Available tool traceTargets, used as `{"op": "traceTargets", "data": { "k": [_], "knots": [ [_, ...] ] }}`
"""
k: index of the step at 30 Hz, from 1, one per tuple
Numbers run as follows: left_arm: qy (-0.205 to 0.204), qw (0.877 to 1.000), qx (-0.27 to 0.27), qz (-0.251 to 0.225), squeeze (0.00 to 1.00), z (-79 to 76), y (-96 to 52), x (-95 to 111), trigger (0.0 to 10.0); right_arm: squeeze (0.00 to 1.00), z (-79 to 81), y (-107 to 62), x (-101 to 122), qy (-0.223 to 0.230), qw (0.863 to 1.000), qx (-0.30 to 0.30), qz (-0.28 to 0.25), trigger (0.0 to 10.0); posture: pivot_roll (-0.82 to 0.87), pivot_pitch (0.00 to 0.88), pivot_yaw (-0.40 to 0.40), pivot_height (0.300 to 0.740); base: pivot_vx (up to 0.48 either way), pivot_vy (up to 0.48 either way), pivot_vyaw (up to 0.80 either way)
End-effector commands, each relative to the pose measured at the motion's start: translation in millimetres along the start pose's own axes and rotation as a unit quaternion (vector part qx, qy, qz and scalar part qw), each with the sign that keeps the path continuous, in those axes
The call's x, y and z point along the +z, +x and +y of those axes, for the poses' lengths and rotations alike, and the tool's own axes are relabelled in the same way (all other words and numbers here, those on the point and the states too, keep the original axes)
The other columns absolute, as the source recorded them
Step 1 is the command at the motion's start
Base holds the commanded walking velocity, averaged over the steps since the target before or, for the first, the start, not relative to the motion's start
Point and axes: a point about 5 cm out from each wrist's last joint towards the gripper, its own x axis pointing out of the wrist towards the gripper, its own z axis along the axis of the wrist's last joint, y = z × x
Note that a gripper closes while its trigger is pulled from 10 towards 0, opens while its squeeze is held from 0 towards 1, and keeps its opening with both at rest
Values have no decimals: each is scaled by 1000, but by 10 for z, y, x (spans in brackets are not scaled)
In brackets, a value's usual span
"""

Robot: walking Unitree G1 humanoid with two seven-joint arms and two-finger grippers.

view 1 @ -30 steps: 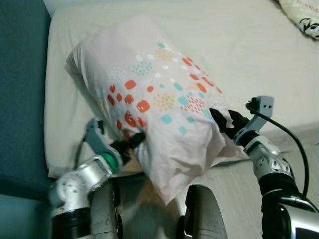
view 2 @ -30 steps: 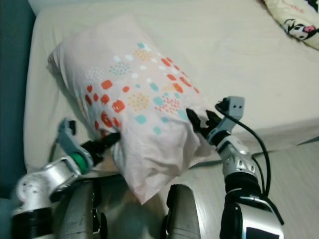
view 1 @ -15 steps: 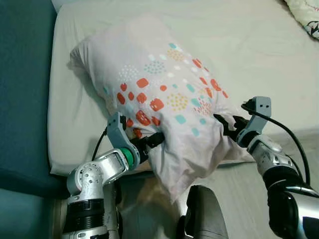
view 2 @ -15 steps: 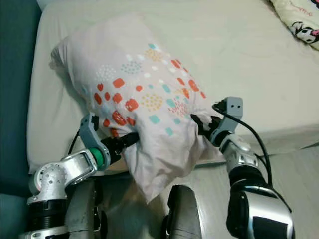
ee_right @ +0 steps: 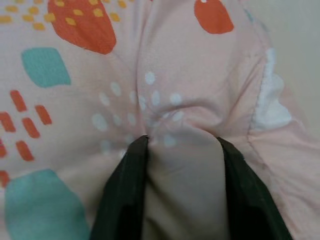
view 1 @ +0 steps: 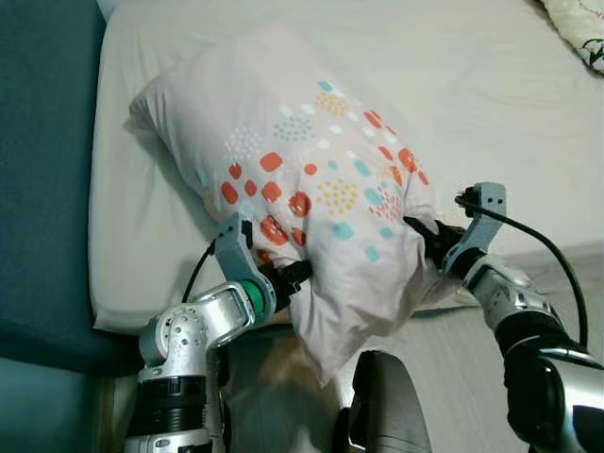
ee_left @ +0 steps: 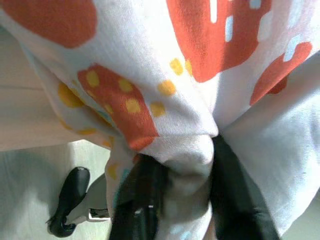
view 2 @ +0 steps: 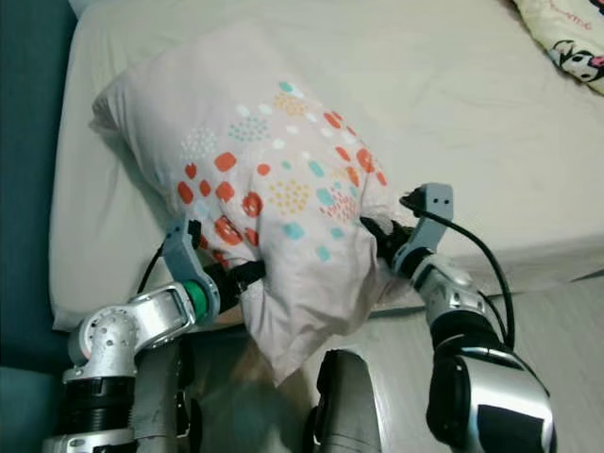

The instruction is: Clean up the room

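A pale pink pillow [view 1: 302, 179] with orange, teal and yellow spots lies slanted on the cream bed [view 1: 491, 104], its near corner hanging over the bed's front edge. My left gripper [view 1: 294, 276] is shut on a fold of the pillow [ee_left: 190, 150] at its lower left side. My right gripper [view 1: 423, 236] is shut on the pillow's fabric [ee_right: 180, 165] at its lower right side. In both wrist views the cloth is bunched between the black fingers [ee_right: 125, 195].
A dark teal surface [view 1: 42, 189] runs along the bed's left side. A patterned cushion [view 2: 566, 38] lies at the bed's far right corner. My own legs [view 1: 382, 406] stand against the bed's front edge, with pale floor [view 1: 453, 368] to the right.
My left arm has pushed to the right, closer under the pillow. The pillow lies in about the same place on the bed. The right gripper has closed on the pillow.
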Motion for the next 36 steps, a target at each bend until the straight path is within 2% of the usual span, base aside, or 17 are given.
{"op": "traceTargets", "data": {
  "k": [1,9,10,11,13,16,19,23,24,28,29,30,32,33,34,35,36],
  "knots": [
    [-30,998,-21,52,0,-165,134,-335,0,0,82,26,-173,31,999,26,30,0,133,249,32,584,0,0,0],
    [-27,999,7,30,0,-104,119,-233,0,0,155,73,-150,72,996,45,12,0,132,247,26,584,0,0,0],
    [-26,999,13,18,0,-94,104,-169,0,0,174,83,-153,84,995,48,7,0,132,247,26,584,0,0,0],
    [6,999,19,-47,0,-130,7,140,0,0,246,128,-192,115,992,50,-5,0,141,239,18,584,0,0,0],
    [23,997,19,-74,0,-159,-43,268,0,0,277,148,-205,127,991,50,-10,0,143,238,17,584,0,0,0],
    [93,982,13,-163,0,-308,-259,713,0,0,454,275,-162,180,981,55,-42,0,164,227,9,584,0,0,0],
    [106,979,13,-176,0,-333,-297,778,0,0,486,297,-151,187,980,56,-47,0,164,227,9,584,0,0,0],
    [237,919,-1,-315,0,-645,-842,1426,0,0,1115,608,117,229,958,149,-81,0,215,200,-15,584,0,0,0],
    [237,919,-1,-315,0,-645,-842,1426,0,0,1115,608,117,229,958,149,-81,0,215,200,-15,584,0,0,0],
    [279,892,4,-355,0,-743,-985,1528,0,0,1307,681,333,231,950,182,-106,0,228,195,-29,584,0,0,0],
    [297,877,7,-376,0,-800,-1043,1563,0,0,1388,706,465,232,945,198,-122,0,233,192,-39,584,0,0,0],
    [297,877,7,-376,0,-800,-1043,1563,0,0,1388,706,465,232,945,198,-122,0,233,192,-39,584,0,0,0],
    [344,834,13,-432,0,-958,-1186,1617,0,0,1611,745,794,217,933,242,-151,0,254,188,-63,584,0,0,0],
    [344,834,13,-432,0,-958,-1186,1617,0,0,1611,745,794,217,933,242,-151,0,254,188,-63,584,0,0,0],
    [361,817,15,-450,0,-1014,-1236,1626,0,0,1695,750,907,210,930,258,-159,0,257,188,-66,584,0,0,0],
    [400,772,20,-493,0,-1130,-1392,1622,0,0,1909,754,1129,181,923,293,-171,0,279,192,-84,584,0,0,0],
    [400,772,20,-493,0,-1130,-1392,1622,0,0,1909,754,1129,181,923,293,-171,0,279,192,-84,584,0,0,0]
  ]
}}
